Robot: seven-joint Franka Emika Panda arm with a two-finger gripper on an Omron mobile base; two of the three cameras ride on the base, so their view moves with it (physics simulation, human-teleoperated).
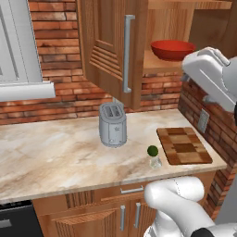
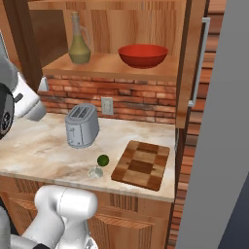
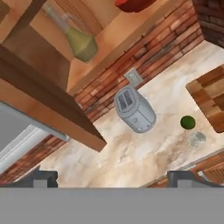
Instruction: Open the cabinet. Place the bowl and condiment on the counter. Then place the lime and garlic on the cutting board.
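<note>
Right base view: cabinet [image 2: 187, 63] open, bowl [image 2: 143, 55] and bottle [image 2: 79, 44] on its shelf above toaster [image 2: 81, 125] | gripper [image 3: 113, 177] spread, empty | next: reach for bowl, lower to worktop [image 2: 39, 146].

My cabinet [image 2: 112, 44] stands open above the counter [image 1: 55, 152] — bowl [image 2: 143, 55] and condiment [image 2: 79, 47] sit on its shelf, the bottle at nine o'clock of the bowl. Below, the toaster [image 2: 82, 126] stands on the counter. The lime [image 2: 103, 160] lies at four o'clock of it, the garlic [image 2: 95, 171] just beside the lime (nearer the front edge) — the cutting board [image 2: 141, 164] at the lime's three o'clock.
</note>
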